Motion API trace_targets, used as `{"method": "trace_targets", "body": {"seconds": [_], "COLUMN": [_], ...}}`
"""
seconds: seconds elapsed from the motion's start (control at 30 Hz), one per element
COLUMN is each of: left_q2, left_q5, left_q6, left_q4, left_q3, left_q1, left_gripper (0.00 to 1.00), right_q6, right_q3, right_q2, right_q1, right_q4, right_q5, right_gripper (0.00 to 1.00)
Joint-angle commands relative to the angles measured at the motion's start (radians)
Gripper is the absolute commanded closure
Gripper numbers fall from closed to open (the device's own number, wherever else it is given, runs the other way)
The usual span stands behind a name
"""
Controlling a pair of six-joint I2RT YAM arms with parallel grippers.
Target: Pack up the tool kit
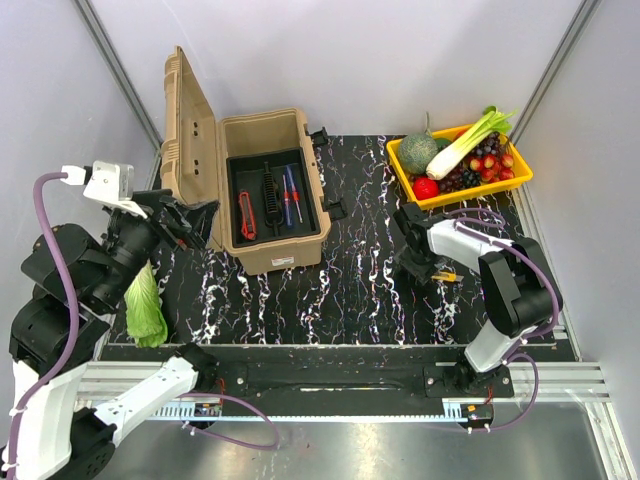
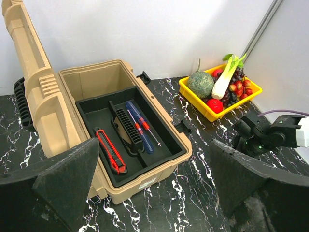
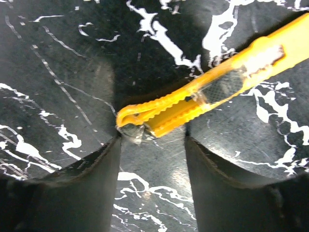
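Right claw [image 3: 152, 140] over yellow cutter [image 3: 193, 104] — toolbox [image 2: 145, 186] holds screwdrivers [image 2: 140, 126].

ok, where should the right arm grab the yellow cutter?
From straight above, pinching the yellow cutter across its narrow width at the ribbed end. It lies flat on the mat, long and thin, so only the side edges are grippable. The right gripper is open over that end, but the body runs diagonally between the jaws; probably rotate the wrist first.

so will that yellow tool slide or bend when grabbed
The yellow tool looks like rigid plastic, so probably stiff and light. Flat on the glossy table, it may skid if nudged. Its ribbed edge should aid the right gripper.
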Motion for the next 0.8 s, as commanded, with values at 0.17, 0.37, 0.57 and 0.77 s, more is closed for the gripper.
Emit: {"method": "trace_targets", "body": {"seconds": [0.17,0.37,0.57,0.77], "left_q2": [-0.007,-0.004,-0.004,-0.004], "left_q5": [-0.006,-0.001,-0.012,-0.019], "left_q6": [-0.001,0.004,0.013,0.018], "left_q4": [0.042,0.038,0.029,0.029], "left_q3": [0.014,0.020,0.034,0.037], "left_q1": [-0.003,-0.003,-0.003,-0.003], "left_gripper": [0.01,0.01,0.01,0.01], "right_q6": [0.109,0.207,0.276,0.290], "right_q3": [-0.035,-0.047,-0.072,-0.006], "right_q2": [-0.015,-0.035,-0.022,0.037], "right_q1": [0.010,-0.066,-0.174,-0.186], "right_q4": [-0.006,-0.023,-0.029,-0.096], "right_q5": [-0.008,-0.028,-0.039,-0.036], "right_gripper": [0.07,0.02,0.08,0.13]}}
